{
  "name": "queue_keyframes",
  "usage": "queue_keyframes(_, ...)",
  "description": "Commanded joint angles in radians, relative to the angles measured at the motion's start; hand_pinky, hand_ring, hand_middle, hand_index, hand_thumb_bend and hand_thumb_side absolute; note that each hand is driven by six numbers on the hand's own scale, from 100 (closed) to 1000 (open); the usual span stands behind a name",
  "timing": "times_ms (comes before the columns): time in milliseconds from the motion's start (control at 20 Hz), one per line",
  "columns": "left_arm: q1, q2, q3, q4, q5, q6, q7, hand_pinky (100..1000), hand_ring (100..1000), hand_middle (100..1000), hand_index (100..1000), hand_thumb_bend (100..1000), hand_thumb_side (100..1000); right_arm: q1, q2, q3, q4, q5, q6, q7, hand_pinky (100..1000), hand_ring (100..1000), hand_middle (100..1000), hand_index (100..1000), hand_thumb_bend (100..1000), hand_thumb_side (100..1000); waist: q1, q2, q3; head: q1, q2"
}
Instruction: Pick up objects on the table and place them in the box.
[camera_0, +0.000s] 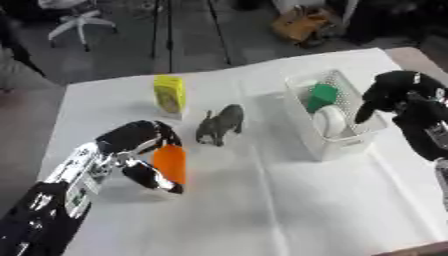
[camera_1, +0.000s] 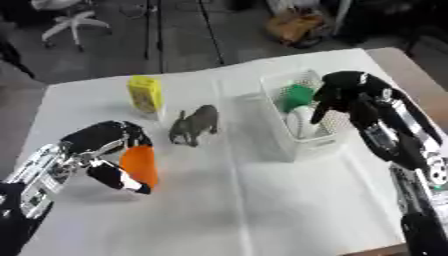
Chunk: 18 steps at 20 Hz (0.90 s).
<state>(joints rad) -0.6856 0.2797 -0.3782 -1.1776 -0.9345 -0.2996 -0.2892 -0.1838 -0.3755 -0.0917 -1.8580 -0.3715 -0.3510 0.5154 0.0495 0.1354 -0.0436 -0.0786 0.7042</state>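
My left hand (camera_0: 140, 140) is curled round an upright orange object (camera_0: 170, 163) at the table's left. A grey toy animal (camera_0: 220, 124) stands just right of it, near the middle. Behind it a yellow carton (camera_0: 170, 94) stands upright. The white basket (camera_0: 336, 145) at the right holds a green thing (camera_0: 321, 96) and a white round thing (camera_0: 331, 121). My right hand (camera_1: 343, 95) is held up at the right, nearer to me than the basket, with its fingers pointing down and nothing in them.
A white cloth (camera_0: 262, 210) covers the table, and its front half is bare. Beyond the far edge lie a dark floor, an office chair (camera_0: 77, 19) and a brown bag (camera_0: 302, 24).
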Motion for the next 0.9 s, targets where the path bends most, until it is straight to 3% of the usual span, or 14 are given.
queue_keyframes(50, -0.015, 0.007, 0.008, -0.005, -0.007, -0.001, 0.002, 546, 560, 602, 753, 892, 514, -0.009, -0.016, -0.002, -0.022, -0.007, -0.002, 0.003, 509, 527, 629, 827, 294, 619, -0.017, -0.025, -0.002, -0.002, 0.006)
queue_keyframes(450, -0.015, 0.002, 0.005, 0.012, -0.019, -0.002, -0.011, 484, 482, 546, 737, 833, 477, -0.009, -0.016, -0.002, -0.021, -0.007, -0.001, 0.004, 510, 526, 629, 827, 294, 621, -0.016, -0.025, -0.004, -0.008, 0.007)
queue_keyframes(550, -0.014, 0.000, 0.007, 0.015, -0.018, -0.001, -0.004, 435, 445, 501, 685, 739, 507, -0.008, -0.016, -0.002, -0.021, -0.007, -0.002, 0.004, 510, 526, 629, 827, 294, 621, -0.017, -0.025, -0.003, -0.010, 0.007)
queue_keyframes(650, -0.014, -0.002, 0.012, 0.014, -0.009, 0.006, 0.018, 387, 398, 456, 614, 587, 568, -0.008, -0.016, -0.002, -0.021, -0.007, -0.002, 0.004, 510, 526, 629, 827, 294, 621, -0.017, -0.024, -0.003, -0.010, 0.008)
queue_keyframes(700, -0.015, -0.003, 0.015, 0.013, -0.001, 0.013, 0.031, 384, 394, 452, 608, 581, 569, -0.008, -0.016, -0.002, -0.021, -0.007, -0.002, 0.004, 510, 526, 629, 827, 295, 621, -0.017, -0.024, -0.003, -0.010, 0.008)
queue_keyframes(750, -0.015, -0.004, 0.018, 0.012, 0.007, 0.019, 0.046, 344, 352, 413, 546, 481, 607, -0.008, -0.016, -0.002, -0.021, -0.007, -0.002, 0.005, 510, 526, 629, 827, 294, 621, -0.018, -0.024, -0.002, -0.010, 0.008)
queue_keyframes(900, -0.015, -0.003, 0.022, 0.009, 0.034, 0.043, 0.093, 299, 305, 370, 494, 414, 590, -0.008, -0.016, -0.002, -0.021, -0.007, -0.003, 0.005, 510, 526, 629, 827, 294, 621, -0.018, -0.025, -0.001, -0.009, 0.008)
